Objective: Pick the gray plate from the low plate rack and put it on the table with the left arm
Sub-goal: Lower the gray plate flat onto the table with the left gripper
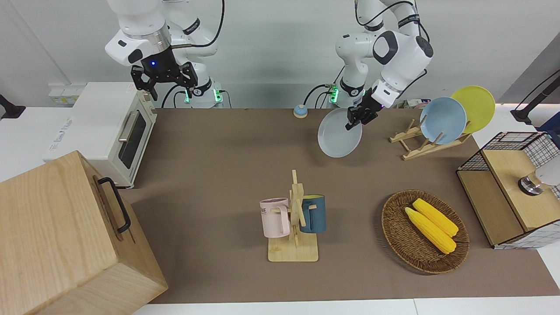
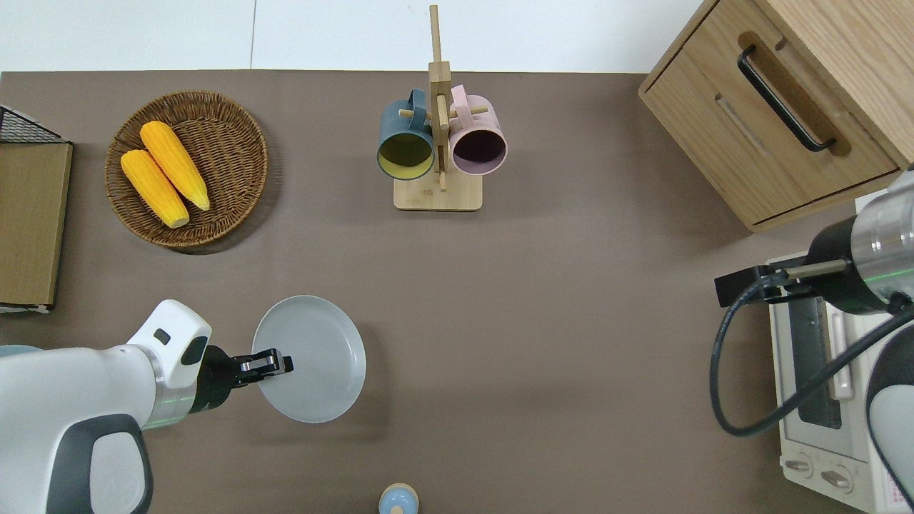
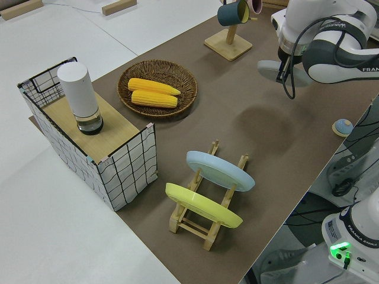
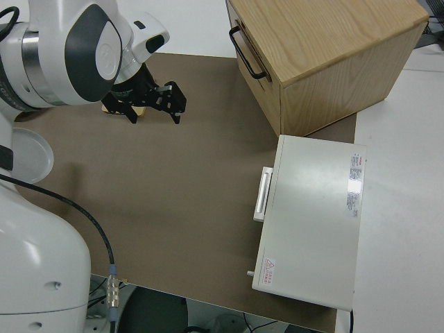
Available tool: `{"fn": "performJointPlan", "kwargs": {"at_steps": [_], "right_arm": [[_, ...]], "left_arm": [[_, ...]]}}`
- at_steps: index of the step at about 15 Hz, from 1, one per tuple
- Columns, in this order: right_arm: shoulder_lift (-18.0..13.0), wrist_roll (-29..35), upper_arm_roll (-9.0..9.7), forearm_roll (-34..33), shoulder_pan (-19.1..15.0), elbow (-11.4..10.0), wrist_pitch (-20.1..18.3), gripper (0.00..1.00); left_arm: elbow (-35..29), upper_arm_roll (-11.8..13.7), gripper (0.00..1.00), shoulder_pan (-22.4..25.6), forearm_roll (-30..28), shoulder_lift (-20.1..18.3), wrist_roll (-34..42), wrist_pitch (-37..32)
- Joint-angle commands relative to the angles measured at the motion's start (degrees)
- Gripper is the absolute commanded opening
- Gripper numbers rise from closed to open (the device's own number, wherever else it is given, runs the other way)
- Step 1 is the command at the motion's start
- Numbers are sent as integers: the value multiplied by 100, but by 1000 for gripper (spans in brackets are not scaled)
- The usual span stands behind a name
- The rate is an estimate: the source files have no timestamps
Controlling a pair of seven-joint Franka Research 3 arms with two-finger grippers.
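The gray plate (image 1: 337, 136) hangs tilted in the air, held by its rim in my left gripper (image 1: 355, 118), which is shut on it. In the overhead view the plate (image 2: 314, 357) and the left gripper (image 2: 275, 364) are over bare brown table (image 2: 500, 321), away from the low plate rack (image 1: 431, 146) toward the table's middle. The plate also shows in the left side view (image 3: 271, 70). My right gripper (image 1: 164, 81) is open, empty and parked.
A light-blue plate (image 1: 442, 120) and a yellow plate (image 1: 474, 107) stand in the rack. A mug stand (image 1: 294, 218), a basket of corn (image 1: 424, 232), a small bell (image 1: 300, 111), a toaster oven (image 1: 118, 131), a wooden box (image 1: 65, 236) and a wire shelf (image 1: 512, 183) stand around.
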Motion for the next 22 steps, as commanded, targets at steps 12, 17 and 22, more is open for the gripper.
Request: {"fn": "performJointPlan", "kwargs": {"at_steps": [12,17,22], "right_arm": [[-14,1,33,59,-56,35,-83,987],[-14,1,33,59,-56,35,-83,987],[-14,1,33,59,-56,35,-83,990]], "left_arm": [[-703,19,0,-163,-716,630,1434,1221],[-703,19,82,-163,-682,674,1443,1257],[-694,19,612,-154,-629,700,1391,1239]]}}
